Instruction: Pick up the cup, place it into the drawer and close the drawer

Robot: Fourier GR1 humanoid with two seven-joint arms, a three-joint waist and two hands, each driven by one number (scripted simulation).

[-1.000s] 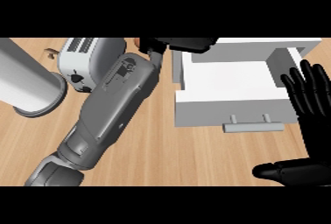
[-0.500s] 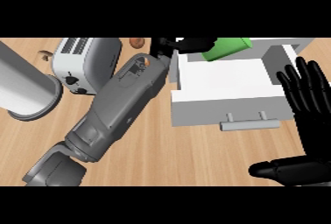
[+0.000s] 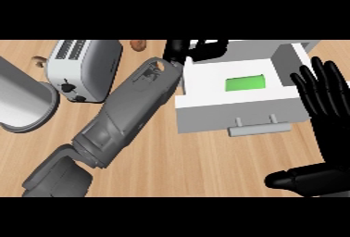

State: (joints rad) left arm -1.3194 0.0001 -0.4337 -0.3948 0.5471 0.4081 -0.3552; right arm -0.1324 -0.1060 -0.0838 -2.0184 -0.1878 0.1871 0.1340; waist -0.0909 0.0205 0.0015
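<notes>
Toaster [image 3: 83, 68] left of drawer [image 3: 236, 99]; cup [image 3: 247, 84] inside

Open drawer [image 3: 205, 78] unobstructed above; toaster [image 3: 83, 67] stands left.

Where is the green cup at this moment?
In the head view, the green cup lies inside the open white drawer, upper right, between the left hand and right hand.

Wooden counter [image 3: 205, 162]: toaster [image 3: 85, 67], grey cylinder [image 3: 24, 104], white drawer [image 3: 239, 99].
</notes>
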